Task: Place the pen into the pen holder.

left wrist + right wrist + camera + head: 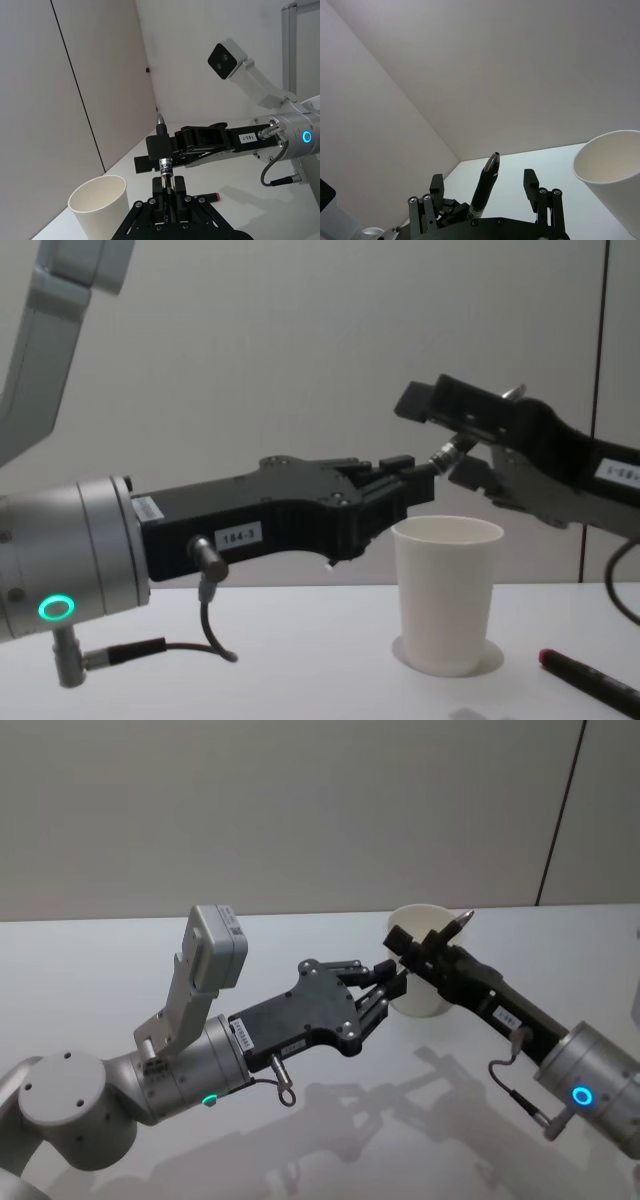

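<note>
Left claw [392, 982] reached in from the table's [300, 660] near left corner and was closed on the lower end of the pen [166, 172]. The pen was held in the air, tilted, with its tip pointing up and away. In the chest view it sat just above the rim of the pen holder [447, 590], not yet inside it. The holder stood upright toward the table's far edge, right of the middle.

Right claw [484, 177] came in from the near right corner. Its fingers were spread wide, one on each side of the pen's upper half, and neither touched it. A second pen [590, 680] lay flat on the table toward the right edge, apart from the holder.

Probable hazards:
- If the left claw let go before the right one closed, the slanted pen would likely strike the rim or fall beside the holder.
- The two claws were crowded close over a light paper cup, so a small misjudged move could knock it over.
- A pen dropped at this slant might tip the cup.
</note>
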`<state>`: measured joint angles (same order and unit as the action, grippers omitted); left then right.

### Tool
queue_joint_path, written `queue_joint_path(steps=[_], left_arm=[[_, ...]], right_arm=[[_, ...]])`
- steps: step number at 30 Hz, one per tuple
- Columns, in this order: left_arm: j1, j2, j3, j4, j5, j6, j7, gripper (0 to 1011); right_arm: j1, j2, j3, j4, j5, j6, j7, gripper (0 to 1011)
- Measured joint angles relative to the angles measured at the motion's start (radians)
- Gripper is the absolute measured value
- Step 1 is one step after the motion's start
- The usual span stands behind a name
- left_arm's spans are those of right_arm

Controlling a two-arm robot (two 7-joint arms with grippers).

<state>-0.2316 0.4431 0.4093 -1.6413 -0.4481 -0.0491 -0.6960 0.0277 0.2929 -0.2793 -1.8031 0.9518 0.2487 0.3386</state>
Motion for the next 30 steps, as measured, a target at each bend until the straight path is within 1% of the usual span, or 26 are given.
queue_joint_path(steps=[6,9,11,12,13,18,19,21,22,24,25,28,29,30], left_arm=[[0.000,0.000,0.000,0.000,0.000,0.000,0.000,139],[0.000,0.000,0.000,0.000,0.000,0.000,0.000,139],[0.000,0.000,0.000,0.000,0.000,0.000,0.000,139],[0.000,0.000,0.000,0.000,0.000,0.000,0.000,139],[0.000,0.000,0.000,0.000,0.000,0.000,0.000,139],[0.000,0.000,0.000,0.000,0.000,0.000,0.000,139],[0.000,0.000,0.000,0.000,0.000,0.000,0.000,139],[0.000,0.000,0.000,0.000,0.000,0.000,0.000,139],[0.000,0.000,0.000,0.000,0.000,0.000,0.000,139],[0.000,0.000,0.000,0.000,0.000,0.000,0.000,139],[0.000,0.000,0.000,0.000,0.000,0.000,0.000,139],[0.000,0.000,0.000,0.000,0.000,0.000,0.000,139],[0.000,0.000,0.000,0.000,0.000,0.000,0.000,139],[0.000,0.000,0.000,0.000,0.000,0.000,0.000,139]], right_arm=[[0.011,-0.009,-0.009,0.009,-0.006,0.008,-0.001,1001],[0.014,-0.012,-0.012,0.012,-0.007,0.010,-0.001,968],[0.015,-0.013,-0.014,0.013,-0.008,0.012,-0.002,917],[0.015,-0.014,-0.014,0.013,-0.009,0.012,-0.002,907],[0.016,-0.014,-0.015,0.014,-0.009,0.013,-0.002,867],[0.019,-0.017,-0.018,0.016,-0.010,0.015,-0.002,743],[0.020,-0.017,-0.018,0.017,-0.011,0.015,-0.002,683],[0.020,-0.018,-0.019,0.017,-0.011,0.015,-0.002,652],[0.020,-0.018,-0.019,0.018,-0.011,0.016,-0.002,591],[0.021,-0.019,-0.019,0.018,-0.011,0.016,-0.002,521],[0.021,-0.019,-0.020,0.018,-0.012,0.016,-0.002,521],[0.022,-0.019,-0.020,0.019,-0.012,0.017,-0.002,418],[0.022,-0.020,-0.021,0.019,-0.012,0.017,-0.002,357],[0.022,-0.020,-0.021,0.019,-0.012,0.017,-0.002,335]])
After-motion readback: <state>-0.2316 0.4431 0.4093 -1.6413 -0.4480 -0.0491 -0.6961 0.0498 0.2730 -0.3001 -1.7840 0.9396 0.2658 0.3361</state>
